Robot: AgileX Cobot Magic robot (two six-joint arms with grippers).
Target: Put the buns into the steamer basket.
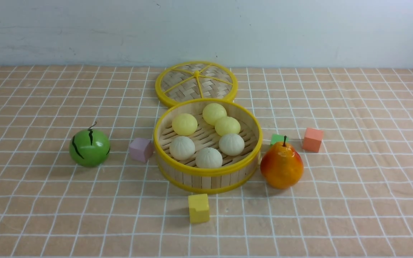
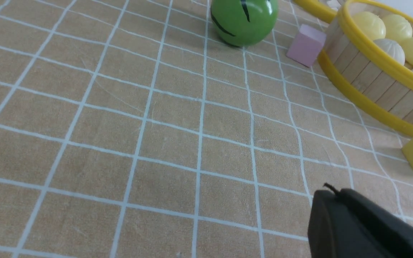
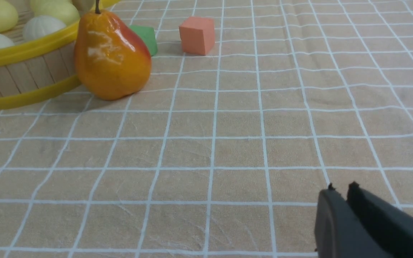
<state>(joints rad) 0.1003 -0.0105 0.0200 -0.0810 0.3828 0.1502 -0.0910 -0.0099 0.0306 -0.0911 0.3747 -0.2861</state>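
Lying inside the steamer basket (image 1: 249, 157) at the bench's (image 1: 48, 215) middle, all six buns (image 1: 208, 157) are seen, three off-white nearer, three yellow behind. The left claw (image 2: 330, 191) is pressed together, empty, above bare cloth. The right claw (image 3: 341, 190) is parted by a narrow slit, nothing held.

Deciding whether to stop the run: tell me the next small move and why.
Probably none beyond keeping both arms pulled back: all six buns already sit inside the steamer basket, none on the cloth. The left hand is shut and empty; the right hand is barely parted, holding nothing. The lid lies behind the basket.
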